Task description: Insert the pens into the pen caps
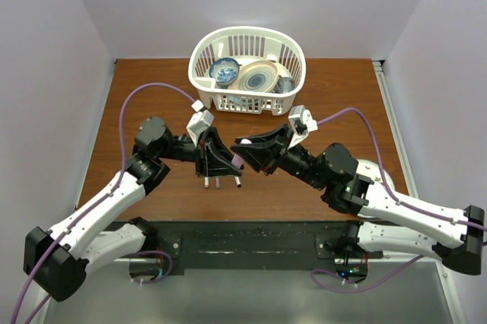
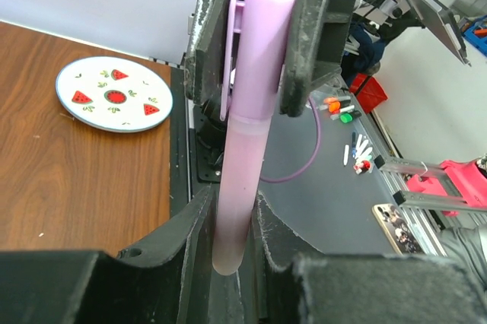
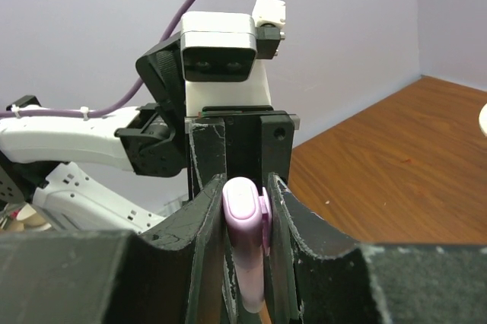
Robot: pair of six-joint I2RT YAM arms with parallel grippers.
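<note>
Seen from above, two robot arms meet over the middle of a brown wooden table (image 1: 152, 103), with one lilac highlighter (image 2: 243, 172) held between them.

The left gripper (image 2: 232, 221) comes in from 9 o'clock and is clenched on the bare barrel. The right gripper (image 3: 245, 214) comes in from 3 o'clock and is clenched on the highlighter cap (image 2: 262, 42), a matching lilac sleeve with a side clip. The two sets of jaws grip across the steeply standing pen, the right set higher than the left. This likely lets one arm brace the barrel while the other pushes the cap straight along it, without bending it sideways. The pen appears to be held above the tabletop, which would give both wrists room.

In the left wrist view the cap already covers the top of the barrel. It looks seated or nearly so, though I cannot tell whether it has clicked home.

Just below the left gripper, towards 6 o'clock, the ends of a few slim pens (image 1: 218, 182) show on the table. They are too small to tell whether they are capped.

At 12 o'clock stands a white plastic basket (image 1: 199, 61) holding bowls, well apart from the work.
</note>
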